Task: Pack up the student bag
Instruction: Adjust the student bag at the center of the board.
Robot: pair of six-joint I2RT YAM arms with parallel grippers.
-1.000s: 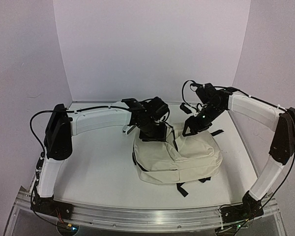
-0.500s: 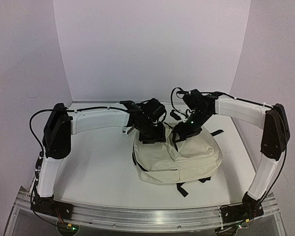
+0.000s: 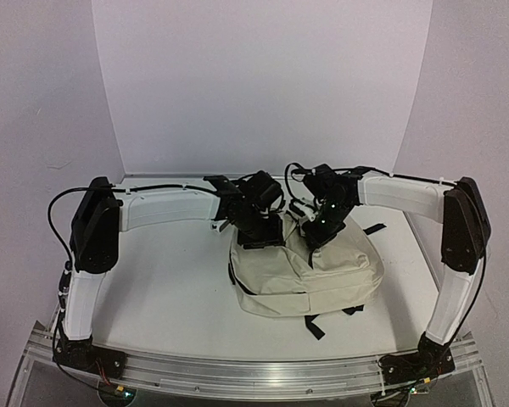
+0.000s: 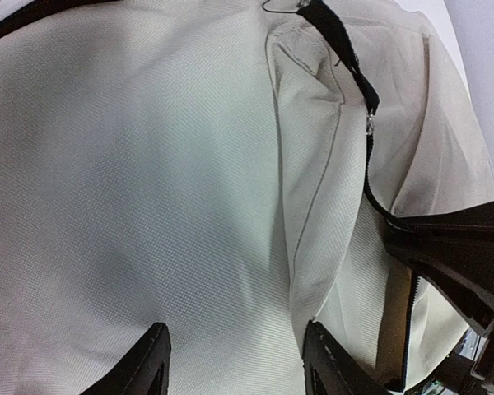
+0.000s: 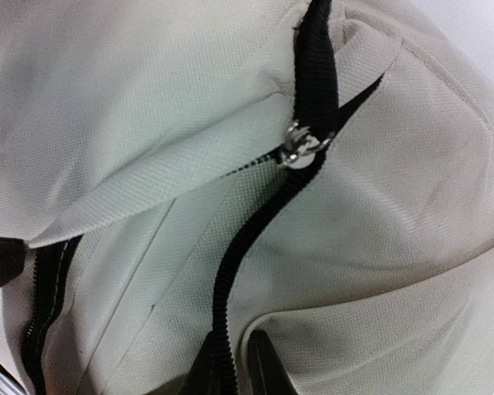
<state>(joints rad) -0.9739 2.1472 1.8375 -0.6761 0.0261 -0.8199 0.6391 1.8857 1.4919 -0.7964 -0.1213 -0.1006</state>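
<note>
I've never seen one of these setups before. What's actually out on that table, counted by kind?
Cream backpack: 1
Robot arms: 2, the left arm and the right arm
Total: 3

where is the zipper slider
In the right wrist view the silver zipper slider sits upper centre on the student bag, above the right gripper.
</note>
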